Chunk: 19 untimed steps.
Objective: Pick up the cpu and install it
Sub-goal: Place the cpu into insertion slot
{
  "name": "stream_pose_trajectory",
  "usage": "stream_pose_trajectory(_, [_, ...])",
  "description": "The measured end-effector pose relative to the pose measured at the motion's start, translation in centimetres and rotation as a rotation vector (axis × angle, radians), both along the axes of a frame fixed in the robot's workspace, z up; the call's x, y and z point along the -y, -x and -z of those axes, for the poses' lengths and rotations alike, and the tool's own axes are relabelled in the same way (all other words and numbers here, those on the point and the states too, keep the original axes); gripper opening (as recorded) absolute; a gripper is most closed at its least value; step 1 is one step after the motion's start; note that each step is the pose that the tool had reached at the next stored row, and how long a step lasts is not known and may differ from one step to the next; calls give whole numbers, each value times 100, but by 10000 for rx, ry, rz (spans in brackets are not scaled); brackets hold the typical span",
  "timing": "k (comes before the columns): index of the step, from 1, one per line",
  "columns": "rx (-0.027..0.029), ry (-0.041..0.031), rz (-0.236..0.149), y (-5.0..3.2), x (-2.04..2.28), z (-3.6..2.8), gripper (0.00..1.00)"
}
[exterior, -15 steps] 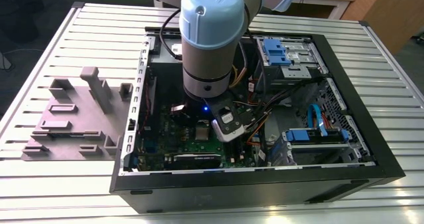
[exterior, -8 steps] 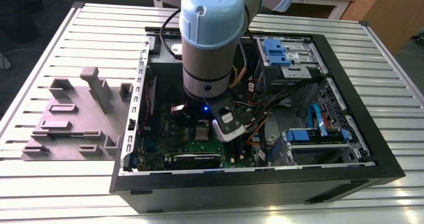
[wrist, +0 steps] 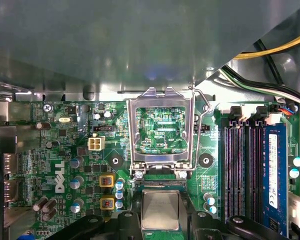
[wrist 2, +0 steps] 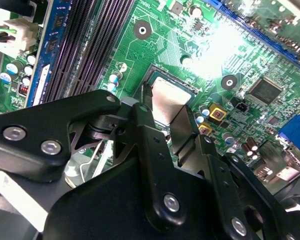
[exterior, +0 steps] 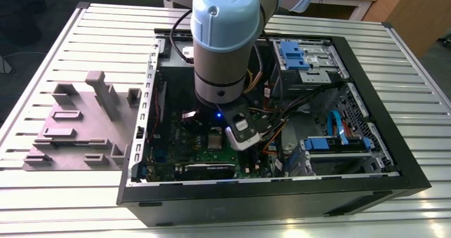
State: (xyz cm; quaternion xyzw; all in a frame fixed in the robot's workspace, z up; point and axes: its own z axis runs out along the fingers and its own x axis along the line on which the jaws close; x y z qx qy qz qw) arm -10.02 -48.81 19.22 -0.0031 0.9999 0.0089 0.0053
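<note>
The cpu [wrist 2: 166, 99], a small silvery square, lies level in the socket on the green motherboard [wrist 2: 155, 45]. My gripper [wrist 2: 165, 104] straddles it, and its black fingers [wrist 2: 145, 95] press against two opposite edges. In the first wrist view the cpu [wrist: 160, 209] sits just below the hinged metal socket frame [wrist: 161, 95], which stands swung open. In the exterior view the arm [exterior: 218, 85] reaches straight down into the open computer case [exterior: 394, 159], over the motherboard [exterior: 204, 156].
A grey plastic tray [exterior: 77, 127] with raised blocks lies on the slatted table at the exterior view's left. Memory slots [wrist: 240, 165] run beside the socket. Bundled cables [wrist: 270, 85] and blue drive bays [exterior: 296, 53] crowd the case.
</note>
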Motion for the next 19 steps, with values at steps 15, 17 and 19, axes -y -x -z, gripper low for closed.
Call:
stream_pose_trajectory(15, [0,-2,-262,-12,-2,0,39])
stream_pose_trajectory(17, [-1,-1,-264,-12,-2,0,39])
stream_pose_trajectory(19, [-1,6,-265,-13,-2,1,39])
